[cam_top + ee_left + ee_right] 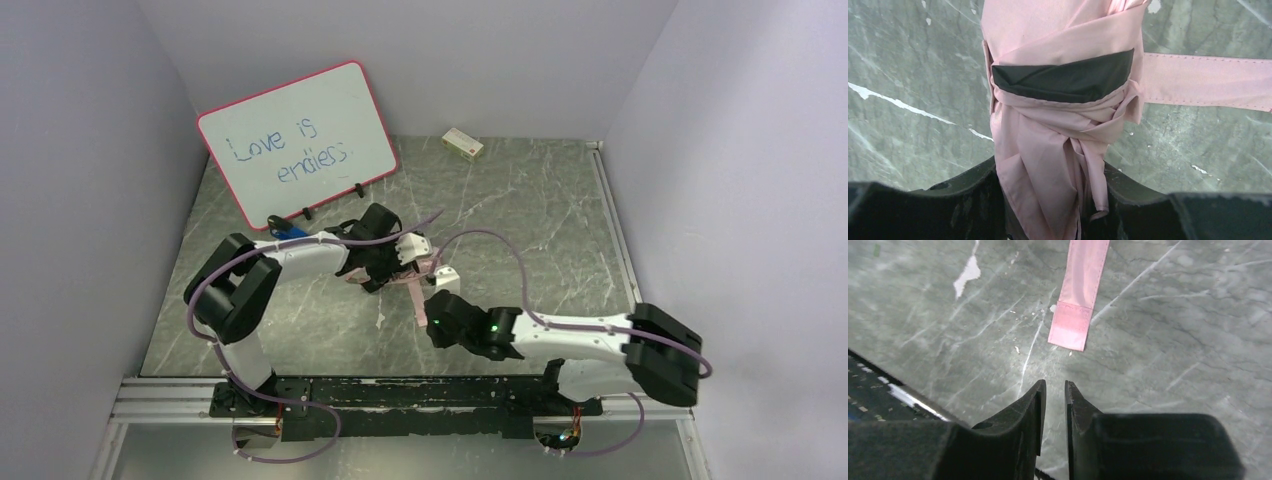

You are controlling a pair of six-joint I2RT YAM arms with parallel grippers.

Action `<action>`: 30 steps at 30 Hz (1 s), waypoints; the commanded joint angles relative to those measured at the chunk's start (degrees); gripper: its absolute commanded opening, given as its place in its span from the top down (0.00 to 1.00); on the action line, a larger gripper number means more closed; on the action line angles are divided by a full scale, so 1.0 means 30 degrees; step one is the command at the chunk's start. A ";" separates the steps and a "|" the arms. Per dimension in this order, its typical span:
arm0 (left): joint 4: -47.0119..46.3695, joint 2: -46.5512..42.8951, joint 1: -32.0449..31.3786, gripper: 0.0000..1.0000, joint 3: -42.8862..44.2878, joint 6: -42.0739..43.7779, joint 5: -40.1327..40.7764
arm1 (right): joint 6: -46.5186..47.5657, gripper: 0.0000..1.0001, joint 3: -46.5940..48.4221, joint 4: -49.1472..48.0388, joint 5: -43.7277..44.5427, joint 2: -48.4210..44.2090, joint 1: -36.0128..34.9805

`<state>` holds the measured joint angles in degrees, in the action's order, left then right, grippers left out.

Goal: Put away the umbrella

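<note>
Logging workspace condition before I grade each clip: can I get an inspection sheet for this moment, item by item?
Surface: grey marbled table, small white flecks.
Job's things: umbrella folded, pink canopy bunched; its strap trails out, its end free on the table.
Clutter: pink-framed whiteboard propped at back left; small box at the back; blue item by the whiteboard's foot, too small to identify.
Grippers: left gripper shut on the umbrella; right gripper empty, jaws slightly apart, just short of the strap's end.
Cables: purple cables loop loosely along both arms.
Surroundings: pale walls on three sides; metal rail at the near edge.
</note>
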<state>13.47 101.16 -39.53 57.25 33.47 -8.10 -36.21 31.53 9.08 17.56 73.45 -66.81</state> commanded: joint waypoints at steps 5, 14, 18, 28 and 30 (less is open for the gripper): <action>0.0819 0.2129 -0.0690 0.95 -0.1303 0.0407 0.3636 | -0.1428 0.63 -0.0456 0.1980 0.3013 -0.6268 0.1975; 0.0362 0.2103 -0.1032 0.95 -0.1644 0.0639 0.4018 | 0.1277 0.49 0.2096 0.2721 -0.1753 -0.5065 1.0807; 0.0170 0.2126 -0.1171 0.95 -0.1704 0.0758 0.4087 | 0.2758 0.26 0.3965 0.2252 -0.4924 -0.2654 1.3432; -0.0194 0.2540 -0.1571 0.95 -0.1514 0.0868 0.4491 | 0.3723 0.10 0.7912 0.0012 -0.5766 0.1409 1.4935; -0.0267 0.2667 -0.1677 0.95 -0.1456 0.0883 0.4665 | 0.3790 0.12 0.8259 -0.1237 -0.5358 0.1867 1.5063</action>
<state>4.89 102.85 -43.94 56.21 35.22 3.44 -26.59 53.49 12.25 1.85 76.86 -22.92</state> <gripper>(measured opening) 0.490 0.897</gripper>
